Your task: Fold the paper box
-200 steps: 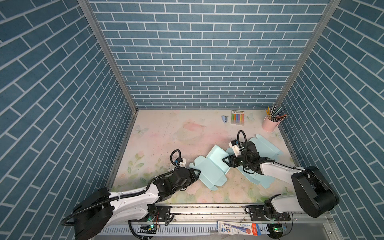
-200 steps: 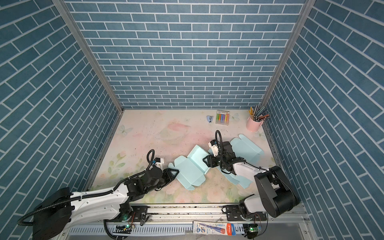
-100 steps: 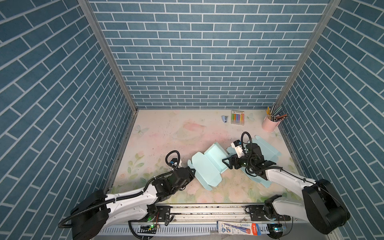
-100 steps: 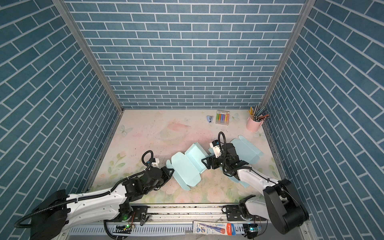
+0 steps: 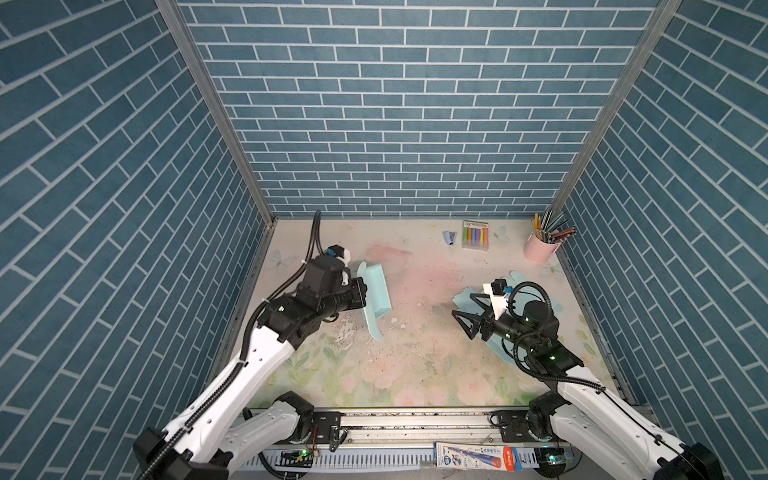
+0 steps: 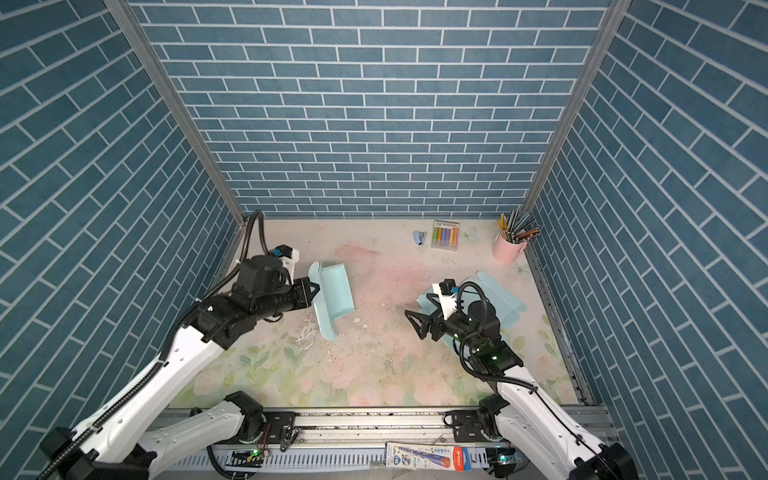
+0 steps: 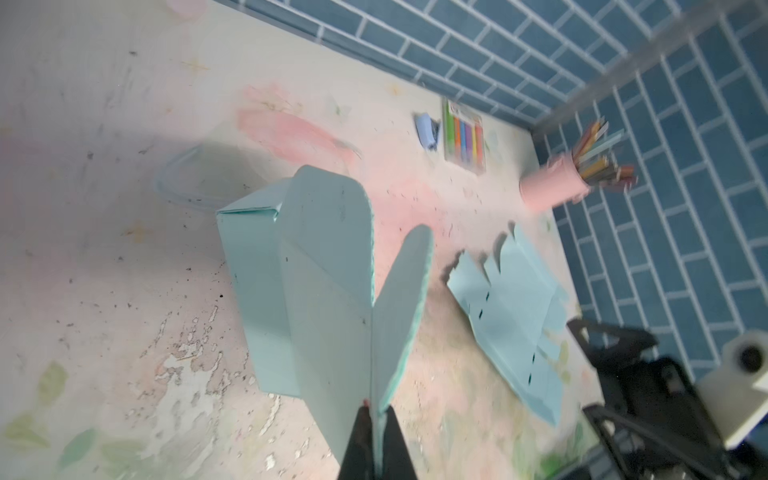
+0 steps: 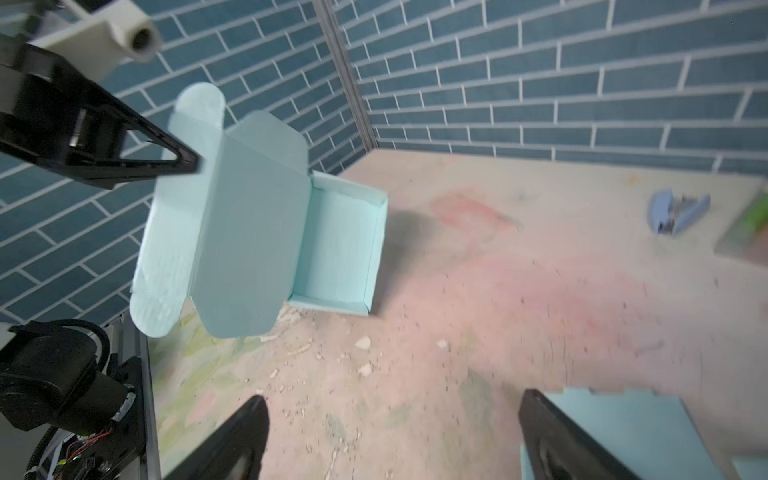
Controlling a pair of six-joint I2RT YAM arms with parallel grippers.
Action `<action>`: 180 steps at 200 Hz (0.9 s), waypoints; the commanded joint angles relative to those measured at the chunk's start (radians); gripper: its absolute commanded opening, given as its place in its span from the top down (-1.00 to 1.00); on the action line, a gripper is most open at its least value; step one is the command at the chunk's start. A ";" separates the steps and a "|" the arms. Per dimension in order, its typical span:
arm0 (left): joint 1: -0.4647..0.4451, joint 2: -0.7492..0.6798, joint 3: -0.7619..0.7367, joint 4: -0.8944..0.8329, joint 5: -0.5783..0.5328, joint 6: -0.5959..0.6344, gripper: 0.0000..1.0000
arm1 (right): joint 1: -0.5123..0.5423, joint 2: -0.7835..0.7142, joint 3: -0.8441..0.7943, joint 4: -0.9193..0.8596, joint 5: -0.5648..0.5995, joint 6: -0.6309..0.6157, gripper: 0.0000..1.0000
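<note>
The pale blue paper box (image 5: pixel 376 291) (image 6: pixel 332 291) hangs tilted at the left in both top views. Its tray (image 8: pixel 336 245) has raised walls, and its lid with rounded flaps (image 8: pixel 245 232) stands open. My left gripper (image 5: pixel 360 286) (image 6: pixel 316 286) (image 7: pixel 376 411) is shut on the lid's edge flap. I cannot tell whether the tray's low edge touches the table. To the right, my right gripper (image 5: pixel 461 303) (image 6: pixel 417 304) (image 8: pixel 392 397) is open and holds nothing. It hovers over flat pale blue sheets (image 6: pixel 494 291) (image 7: pixel 511 307).
At the back right stand a pink pencil cup (image 5: pixel 540 249), a pack of coloured markers (image 5: pixel 475 235) and a small blue stapler (image 5: pixel 449 237). Blue brick walls enclose three sides. A patch of flaked surface (image 5: pixel 345 332) lies below the box.
My left gripper closed on the box's lid flap and carried the box up, left and toward the back. My right gripper opened, let go and rose.
</note>
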State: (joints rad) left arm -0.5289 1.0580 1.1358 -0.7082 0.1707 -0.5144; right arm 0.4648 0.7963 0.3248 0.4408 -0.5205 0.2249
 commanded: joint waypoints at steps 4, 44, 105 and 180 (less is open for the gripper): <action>-0.067 0.081 0.143 -0.315 0.039 0.314 1.00 | 0.006 0.108 0.009 0.456 -0.176 -0.131 -0.83; -0.211 0.152 0.195 -0.311 0.108 0.377 1.00 | 0.006 0.384 0.206 0.414 -0.439 -0.424 -0.75; -0.289 0.192 0.234 -0.331 0.089 0.404 1.00 | 0.049 0.591 0.370 0.157 -0.570 -0.685 -0.54; -0.321 0.240 0.274 -0.343 0.042 0.421 1.00 | 0.134 0.605 0.427 -0.028 -0.473 -0.841 0.11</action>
State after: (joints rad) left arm -0.8391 1.2976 1.3857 -1.0218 0.2321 -0.1223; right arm 0.5785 1.4048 0.7292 0.4736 -1.0149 -0.5037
